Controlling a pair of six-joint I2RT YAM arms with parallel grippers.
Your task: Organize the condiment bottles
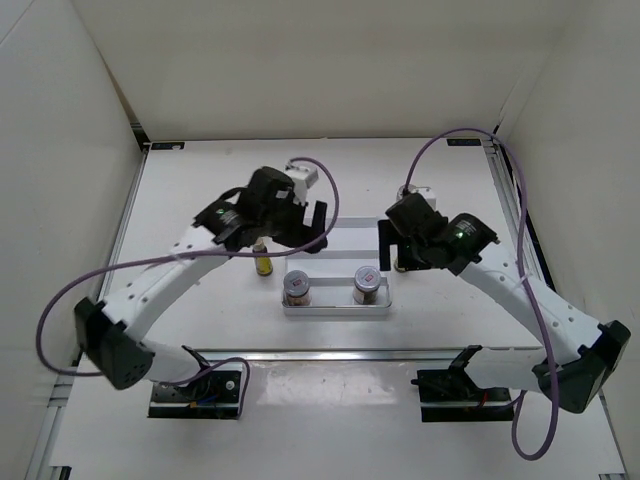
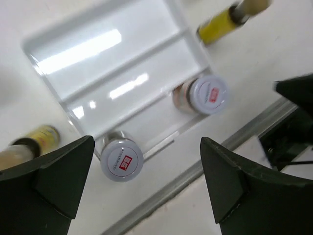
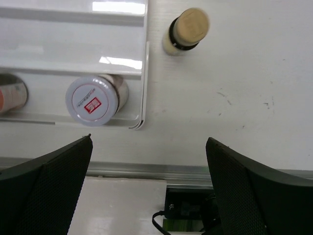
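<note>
Two squat jars, silver lids red-labelled, stand mid-frame in the tray. Both gape empty: left claw, right claw.

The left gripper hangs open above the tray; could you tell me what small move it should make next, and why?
Probably shift the left gripper toward the yellow bottle standing outside the left end of the tray. Its jaws are open and empty, both silver-lidded jars already sit in the near compartment, and that bottle stands nearest this arm.

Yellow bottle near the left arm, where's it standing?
In the top view, the yellow bottle stands on the table outside the white tray's left end, near the left silver-lidded jar.
</note>
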